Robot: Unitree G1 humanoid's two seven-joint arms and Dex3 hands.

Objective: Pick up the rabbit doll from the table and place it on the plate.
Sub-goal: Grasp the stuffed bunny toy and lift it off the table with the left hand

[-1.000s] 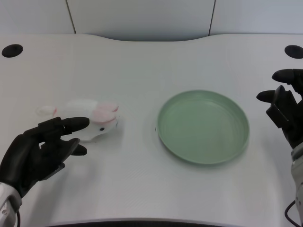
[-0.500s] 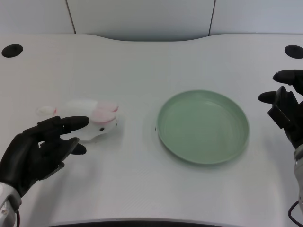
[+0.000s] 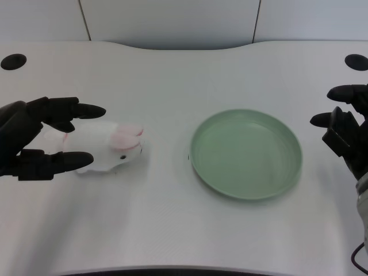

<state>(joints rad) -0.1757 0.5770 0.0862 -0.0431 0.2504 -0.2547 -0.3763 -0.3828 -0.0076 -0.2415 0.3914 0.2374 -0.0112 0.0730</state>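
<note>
A white rabbit doll (image 3: 108,147) with pink ears lies on its side on the white table, left of centre. My left hand (image 3: 35,137) is at the doll's left end with its fingers spread apart, one set above the doll's back and one along its near side. It holds nothing. The pale green plate (image 3: 246,153) sits right of centre with nothing on it, about a hand's width from the doll's head.
My right hand (image 3: 347,132) waits at the right edge, beside the plate. Two dark round holes (image 3: 12,61) (image 3: 356,62) mark the table's far corners. A grey wall runs behind the table's far edge.
My left hand has moved up and away from the near edge to the doll's left end, and its fingers have spread wider on either side of the doll. The doll and plate stay put.
</note>
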